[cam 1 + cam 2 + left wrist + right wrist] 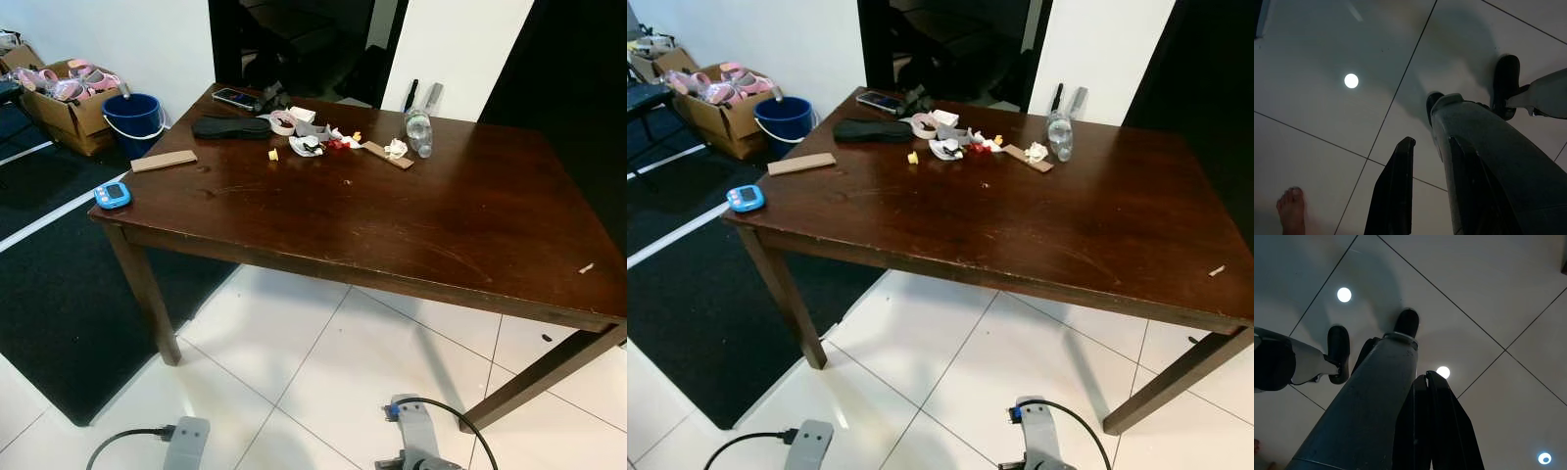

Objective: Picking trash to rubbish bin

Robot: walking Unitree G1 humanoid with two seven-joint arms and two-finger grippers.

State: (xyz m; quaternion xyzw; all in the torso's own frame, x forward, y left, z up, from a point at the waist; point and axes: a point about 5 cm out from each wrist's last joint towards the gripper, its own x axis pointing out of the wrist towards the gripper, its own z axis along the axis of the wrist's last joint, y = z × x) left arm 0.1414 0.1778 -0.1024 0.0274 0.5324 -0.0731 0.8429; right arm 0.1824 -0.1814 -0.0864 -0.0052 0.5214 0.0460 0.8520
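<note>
Your left gripper hangs over white floor tiles, fingers slightly parted, empty. Right gripper pressed closed, empty. Crumpled trash sits on the dark wooden table, well ahead.

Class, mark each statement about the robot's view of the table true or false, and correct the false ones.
1. A blue bucket stands on the floor beside the table. True.
2. The plastic bottle lies on the floor. False: it is on the table's far side.
3. The blue timer sits at the table's corner. True.
4. The right hand holds crumpled paper. False: its fingers are shut on nothing; the paper lies on the table.
</note>
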